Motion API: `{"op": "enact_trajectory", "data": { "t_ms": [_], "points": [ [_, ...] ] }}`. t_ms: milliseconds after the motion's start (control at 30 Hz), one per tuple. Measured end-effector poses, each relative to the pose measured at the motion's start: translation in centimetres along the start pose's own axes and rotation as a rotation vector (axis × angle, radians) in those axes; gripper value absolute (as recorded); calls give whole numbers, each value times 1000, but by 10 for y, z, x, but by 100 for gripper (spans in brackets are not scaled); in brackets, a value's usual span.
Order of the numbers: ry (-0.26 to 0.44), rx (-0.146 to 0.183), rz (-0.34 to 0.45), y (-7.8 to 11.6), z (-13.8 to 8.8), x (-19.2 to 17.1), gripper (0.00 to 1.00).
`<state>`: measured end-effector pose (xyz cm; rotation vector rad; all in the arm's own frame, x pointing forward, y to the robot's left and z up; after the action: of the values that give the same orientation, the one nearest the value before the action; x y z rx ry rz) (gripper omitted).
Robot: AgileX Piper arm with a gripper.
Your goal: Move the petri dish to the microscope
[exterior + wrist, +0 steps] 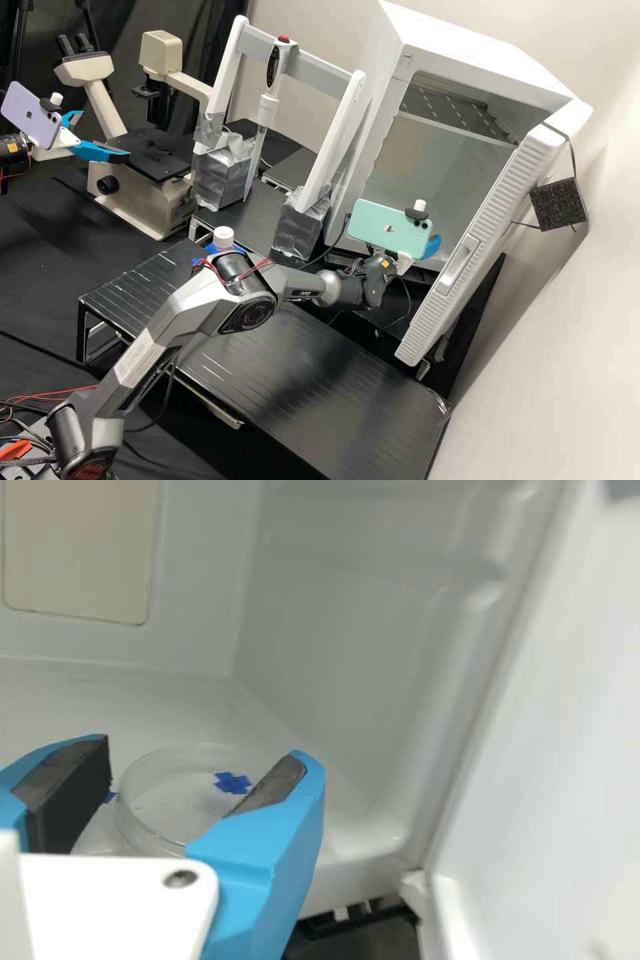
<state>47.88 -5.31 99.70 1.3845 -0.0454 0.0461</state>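
Observation:
The gripper (432,248) is at the open front of the white incubator, low down, with one blue finger showing beside the phone. In the wrist view, the gripper (200,770) stands open, its two dark-padded fingers spread apart. A clear round petri dish (165,805) lies flat on the incubator floor between and just beyond the fingertips; one finger partly covers its edge. Whether either pad touches the dish, I cannot tell. Far across the bench stands the cream microscope (137,200) with its flat black stage (150,157).
The incubator's door (493,233) stands open close beside the gripper. A white frame (330,143) holding a pipette (269,103) rises between incubator and microscope. A white-capped bottle (223,238) is behind the arm. A second arm's blue gripper (100,151) hangs near the microscope.

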Motion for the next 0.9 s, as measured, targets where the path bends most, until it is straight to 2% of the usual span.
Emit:
{"op": "enact_trajectory", "data": {
  "t_ms": [233, 900],
  "points": [
    [25, -1, 15, 6, -2, -6, 0],
    [21, 9, -7, -3, -2, -7, 0]
  ]
}}
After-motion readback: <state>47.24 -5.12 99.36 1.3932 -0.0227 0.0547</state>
